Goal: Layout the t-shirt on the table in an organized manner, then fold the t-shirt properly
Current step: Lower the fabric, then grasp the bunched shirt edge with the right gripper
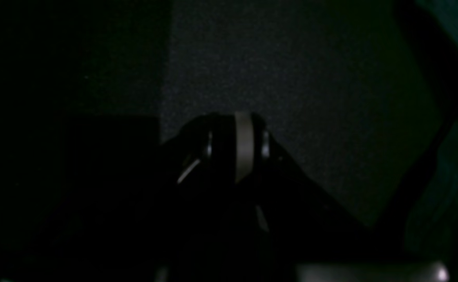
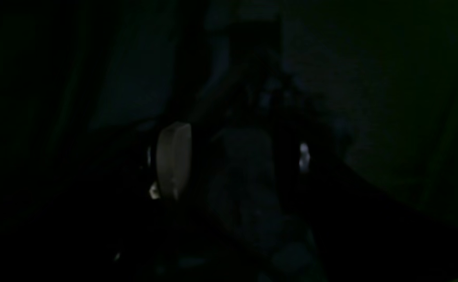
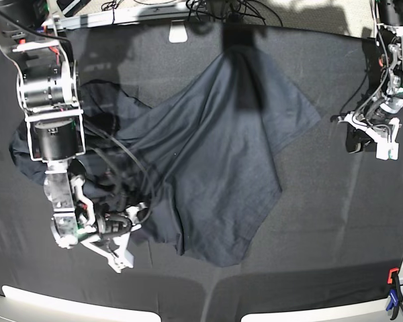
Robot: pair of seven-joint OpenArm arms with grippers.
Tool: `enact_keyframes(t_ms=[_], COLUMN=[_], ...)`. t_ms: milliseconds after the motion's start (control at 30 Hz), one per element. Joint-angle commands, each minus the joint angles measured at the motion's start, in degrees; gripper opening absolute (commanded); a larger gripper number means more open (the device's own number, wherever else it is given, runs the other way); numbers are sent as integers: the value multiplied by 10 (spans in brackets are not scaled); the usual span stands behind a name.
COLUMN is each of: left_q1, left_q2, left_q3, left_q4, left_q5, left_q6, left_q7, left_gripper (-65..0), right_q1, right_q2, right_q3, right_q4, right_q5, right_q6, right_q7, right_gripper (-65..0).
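R gripper (image 3: 124, 235) jaws apart over t-shirt (image 3: 215, 147) edge | L gripper (image 3: 369, 137) nearly closed, empty, above table (image 3: 322, 221)

By my right fingers (image 3: 124, 231) the t-shirt (image 3: 215, 147) is thin charcoal cloth with slight sheen; the table (image 3: 322, 221) under it is matt, creased black cloth.

Open table (image 3: 336, 221) from 3 to 5 o'clock of the t-shirt (image 3: 221, 168): bare black cloth, free passage for my left claw (image 3: 371, 137), which hangs at 3 o'clock clear of the shirt's edge. Near strip at 6 o'clock also free. The 9 o'clock side is crowded: my right arm (image 3: 50, 114) and its cables (image 3: 131, 171) lie over bunched fabric, my right claw (image 3: 117, 235) at 8 o'clock against the shirt's edge. Clamp (image 3: 393, 288) blocks the 5 o'clock corner. Far edge, 12 o'clock: wires (image 3: 215, 8).
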Motion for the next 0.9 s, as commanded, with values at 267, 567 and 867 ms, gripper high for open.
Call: enact_keyframes(t_ms=[267, 567, 867], left_q1=[-5, -5, -5], left_q2=[-9, -9, -9], left_q3=[-4, -4, -4], left_q4=[10, 10, 10], left_q5=[-2, -2, -2], left_q6=[-3, -3, -3], left_q7=[-9, -9, -9], left_gripper=[-593, -593, -593], right_q1=[90, 101, 101], right_q2=[3, 3, 12], right_q3=[2, 2, 2], right_q4=[-185, -223, -217], right_q5=[-42, -42, -129], right_q6=[-12, 25, 3], right_q7=[57, 59, 135], right_gripper=[-329, -449, -650])
